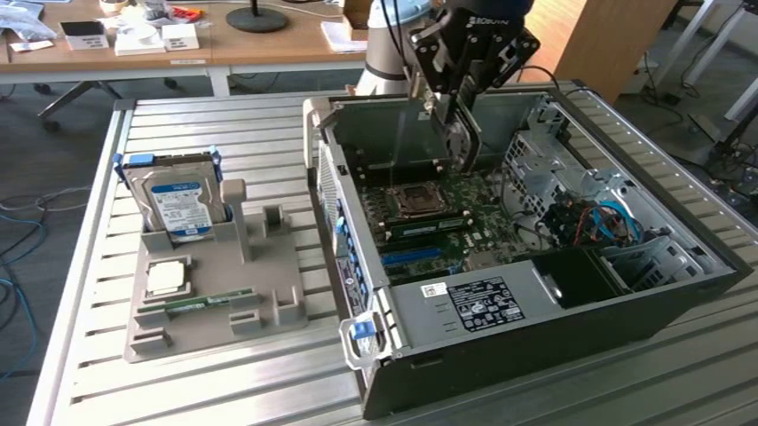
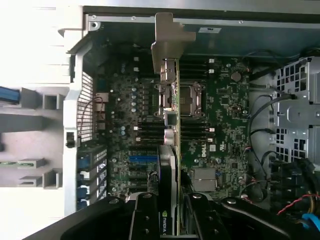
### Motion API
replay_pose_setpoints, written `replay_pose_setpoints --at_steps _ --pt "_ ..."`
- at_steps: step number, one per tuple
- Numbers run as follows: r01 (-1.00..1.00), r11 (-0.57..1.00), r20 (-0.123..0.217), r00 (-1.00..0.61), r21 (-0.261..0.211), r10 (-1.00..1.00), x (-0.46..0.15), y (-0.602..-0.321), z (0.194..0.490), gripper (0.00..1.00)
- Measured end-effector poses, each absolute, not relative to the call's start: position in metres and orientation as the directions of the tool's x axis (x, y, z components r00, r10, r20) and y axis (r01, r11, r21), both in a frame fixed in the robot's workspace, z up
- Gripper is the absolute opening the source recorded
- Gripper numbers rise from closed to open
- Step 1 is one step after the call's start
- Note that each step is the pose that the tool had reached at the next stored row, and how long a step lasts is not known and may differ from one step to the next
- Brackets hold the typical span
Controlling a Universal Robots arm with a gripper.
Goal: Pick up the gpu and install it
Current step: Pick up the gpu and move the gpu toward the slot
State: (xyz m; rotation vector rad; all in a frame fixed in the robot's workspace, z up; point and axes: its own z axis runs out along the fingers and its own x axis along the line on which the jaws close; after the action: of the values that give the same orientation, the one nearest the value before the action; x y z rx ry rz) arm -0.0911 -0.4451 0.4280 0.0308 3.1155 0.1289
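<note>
Item: gpu [image 1: 461, 142], one thin flat card, green circuit board with a black cooler on one face and a silver metal bracket [image 2: 167, 40] at one end. Location: off the table [image 1: 213, 124], carried on edge above the open computer case [image 1: 663, 293], over the motherboard [image 1: 474, 209] and just beyond the CPU socket [image 1: 417, 200], towards the far wall of the case; in the wrist view its lower edge runs along the board past the socket, and whether it touches a slot cannot be told. Holder: gripper [image 1: 454, 108], closed on the card, one finger on each flat face at the end away from the bracket. Handling, as judged: light and stiff, will not sag when held from one end; fragile, with exposed components and a contact edge that should not be pinched or scraped; the smooth cooler face may slip under a loose hold. Best grasp: across the two broad faces, on the cooler body and bare board, clear of the bracket and the connector edge, as it is taken now. Nearby stock: hard drive [image 1: 180, 200] and memory stick [image 1: 195, 304] in the grey holder [image 1: 279, 306] at the exterior view's left, well apart from the card.
</note>
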Motion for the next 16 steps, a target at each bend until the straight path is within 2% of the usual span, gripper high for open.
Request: replay_pose_setpoints --at_steps 16 --pt "0.019 0.996 -0.022 -1.0 0.083 0.021 -0.046 -0.445 0.428 0.27"
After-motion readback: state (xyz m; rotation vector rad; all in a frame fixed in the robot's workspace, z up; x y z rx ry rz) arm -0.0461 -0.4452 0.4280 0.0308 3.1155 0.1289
